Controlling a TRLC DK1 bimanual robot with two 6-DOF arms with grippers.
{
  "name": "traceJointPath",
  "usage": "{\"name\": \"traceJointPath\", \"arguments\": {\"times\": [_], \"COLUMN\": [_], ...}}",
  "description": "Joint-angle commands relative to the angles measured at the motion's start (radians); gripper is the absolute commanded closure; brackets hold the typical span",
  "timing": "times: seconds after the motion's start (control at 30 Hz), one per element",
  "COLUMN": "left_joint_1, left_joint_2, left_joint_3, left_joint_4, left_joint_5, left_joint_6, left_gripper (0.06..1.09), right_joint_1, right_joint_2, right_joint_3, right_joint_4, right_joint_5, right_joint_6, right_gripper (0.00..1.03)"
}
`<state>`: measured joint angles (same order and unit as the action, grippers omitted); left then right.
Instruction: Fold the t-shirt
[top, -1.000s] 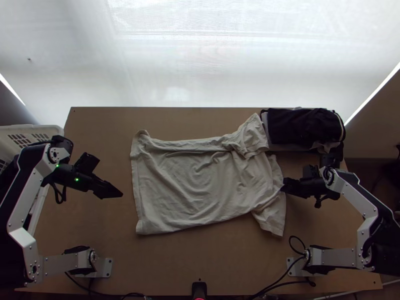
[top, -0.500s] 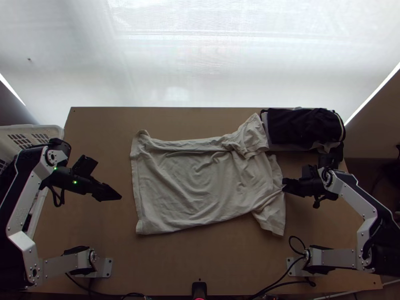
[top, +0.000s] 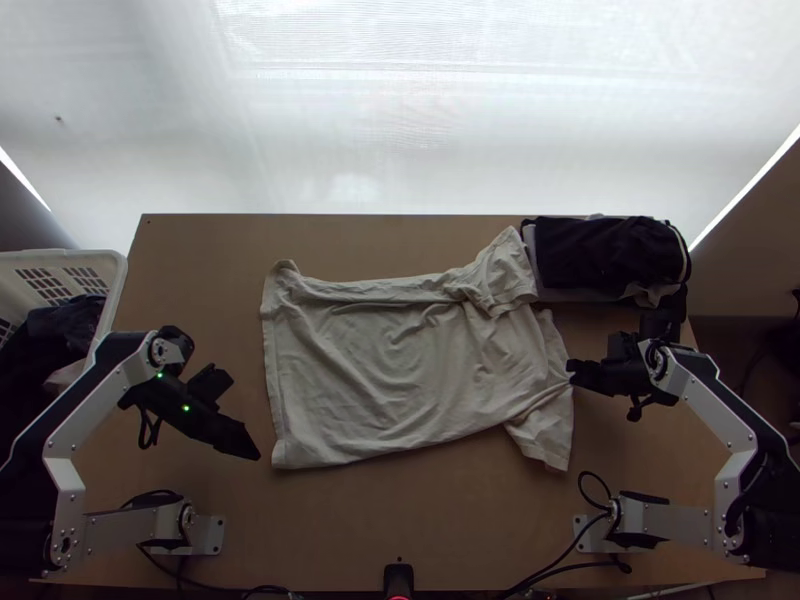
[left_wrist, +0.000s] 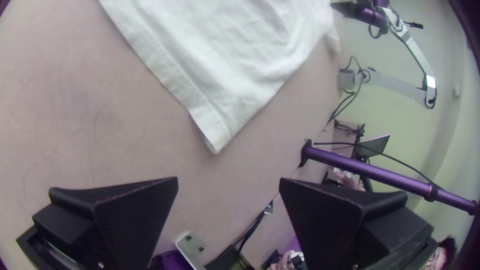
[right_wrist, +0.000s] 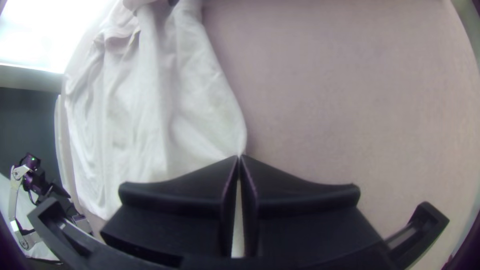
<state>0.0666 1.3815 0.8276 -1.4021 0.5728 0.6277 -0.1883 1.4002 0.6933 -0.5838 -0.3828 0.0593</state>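
Observation:
The light t-shirt (top: 400, 370) lies spread and wrinkled on the table, its hem toward the left and one sleeve bunched at the upper right. Off its lower left corner is my left gripper (top: 256, 455); in the left wrist view the left gripper (left_wrist: 228, 182) stands open, with the hem corner (left_wrist: 215, 142) beyond its fingers. At the shirt's right edge is my right gripper (top: 572, 372). In the right wrist view the right gripper (right_wrist: 239, 157) has its fingertips together on the edge of the t-shirt (right_wrist: 200, 125).
A stack of dark and light folded cloth (top: 605, 255) lies at the back right, touching the shirt's upper sleeve. A white basket (top: 112, 290) with dark clothes stands at the left. Bare table (top: 350, 520) lies in front of the shirt.
My left gripper has moved down the picture and slightly right, to near the hem's lower corner. The right gripper has barely moved, and the t-shirt lies almost as before.

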Motion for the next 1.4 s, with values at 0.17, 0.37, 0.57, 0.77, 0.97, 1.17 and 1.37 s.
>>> {"name": "traceJointPath", "arguments": {"times": [0.17,0.37,0.57,0.77,0.97,1.17,1.37], "left_joint_1": [-0.223,-0.286,-0.283,-0.252,-0.251,-0.26,-0.277], "left_joint_2": [0.123,0.182,0.202,0.212,0.225,0.218,0.211], "left_joint_3": [-0.097,-0.074,-0.038,0.011,0.024,0.016,0.019], "left_joint_4": [0.176,0.245,0.285,0.338,0.347,0.259,0.112], "left_joint_5": [-0.056,-0.056,-0.054,-0.036,-0.005,0.006,0.047], "left_joint_6": [-0.023,-0.04,-0.06,-0.102,-0.111,-0.065,0.032], "left_gripper": [0.1,0.1,0.1,0.1,0.1,0.11,0.11], "right_joint_1": [0.003,-0.014,-0.016,-0.016,-0.014,-0.022,-0.022], "right_joint_2": [-0.02,-0.03,-0.041,-0.04,-0.041,-0.038,-0.021], "right_joint_3": [0.011,0.0,-0.005,-0.003,-0.002,0.002,0.006], "right_joint_4": [-0.005,-0.008,-0.008,-0.008,-0.008,-0.007,0.004], "right_joint_5": [0.001,0.002,0.005,0.013,0.021,0.028,0.032], "right_joint_6": [0.011,0.008,0.008,0.008,0.008,0.005,0.005], "right_gripper": [1.0,1.0,1.0,1.0,1.0,1.0,1.0]}}
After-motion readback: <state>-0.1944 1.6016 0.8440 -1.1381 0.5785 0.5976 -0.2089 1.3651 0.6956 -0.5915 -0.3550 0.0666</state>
